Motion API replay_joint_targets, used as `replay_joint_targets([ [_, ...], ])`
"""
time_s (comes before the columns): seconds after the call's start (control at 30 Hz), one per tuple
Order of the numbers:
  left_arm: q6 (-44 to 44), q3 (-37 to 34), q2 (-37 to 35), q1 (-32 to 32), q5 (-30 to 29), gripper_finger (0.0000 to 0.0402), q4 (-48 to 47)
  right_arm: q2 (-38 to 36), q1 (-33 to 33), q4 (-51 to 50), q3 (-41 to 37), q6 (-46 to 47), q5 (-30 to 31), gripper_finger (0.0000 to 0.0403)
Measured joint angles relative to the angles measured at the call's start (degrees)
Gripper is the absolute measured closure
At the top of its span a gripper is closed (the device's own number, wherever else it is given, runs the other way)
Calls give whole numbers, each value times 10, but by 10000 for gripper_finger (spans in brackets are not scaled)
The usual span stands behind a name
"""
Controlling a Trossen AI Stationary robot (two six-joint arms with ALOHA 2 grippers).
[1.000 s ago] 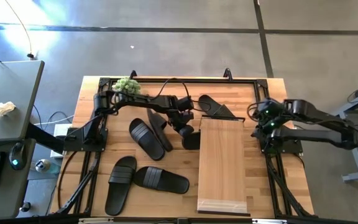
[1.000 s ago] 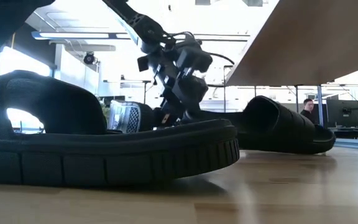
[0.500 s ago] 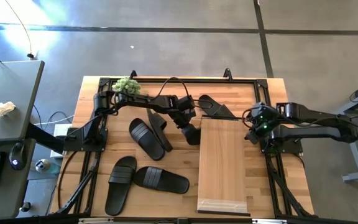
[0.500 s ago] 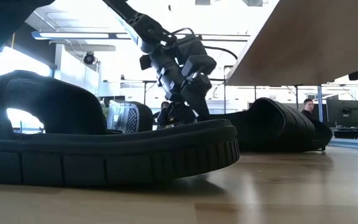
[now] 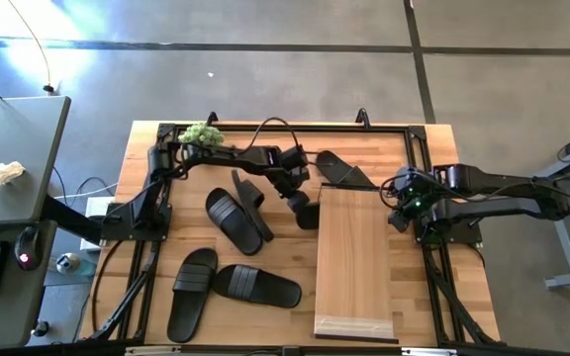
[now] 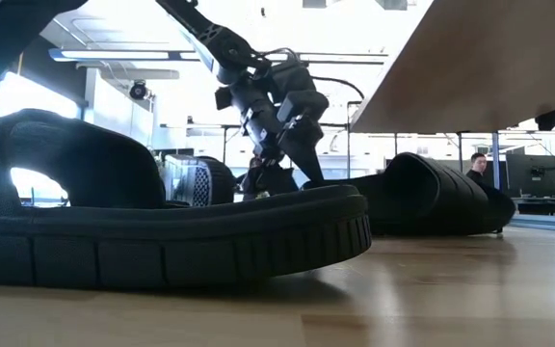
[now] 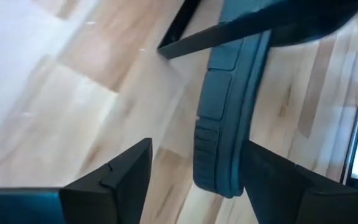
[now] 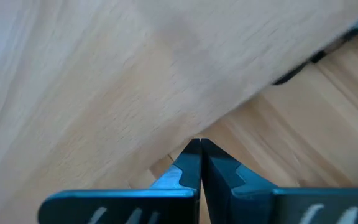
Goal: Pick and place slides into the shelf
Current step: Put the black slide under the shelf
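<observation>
High view: on the left half of the worktop [image 5: 146,138] four slides are seen lying flat or on edge. Two slides [image 5: 193,294] [image 5: 257,285] lie near the front edge, meeting at their toe ends. A third slide [image 5: 232,220] lies farther back, with a fourth slide [image 5: 251,195] just beside it, tipped on its side. The left gripper [image 5: 298,198] is held just beside the shelf's [image 5: 354,257] left rear corner, over a fifth slide [image 5: 307,212] that is tucked partly under the shelf's edge. The jaws are parted and nothing is grasped; in the left wrist view that slide [image 7: 225,118] is seen on edge between the two spread fingers [image 7: 114,180], up against the right-hand one. A sixth slide [image 5: 342,170] lies behind the shelf's rear end. The shelf stands lengthwise in the middle of the worktop, its plank top bare. The right gripper [image 5: 398,208] is held just beside the shelf's right rear edge, its jaws clenched on nothing, as the right wrist view shows. In the low view a slide [image 6: 162,231] fills the foreground and a person [image 6: 475,169] is seen in the room behind.
</observation>
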Motion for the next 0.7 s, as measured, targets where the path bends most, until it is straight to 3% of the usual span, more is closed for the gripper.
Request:
replay_joint_targets([
  [0.2, -24, 0, 0, 30, 37, 172, -22, 0, 5, 0, 0, 1, 1, 403],
  [0.7, 34, 0, -16, 12, 23, 172, -30, 17, 5, 3, 0, -13, -1, 403],
])
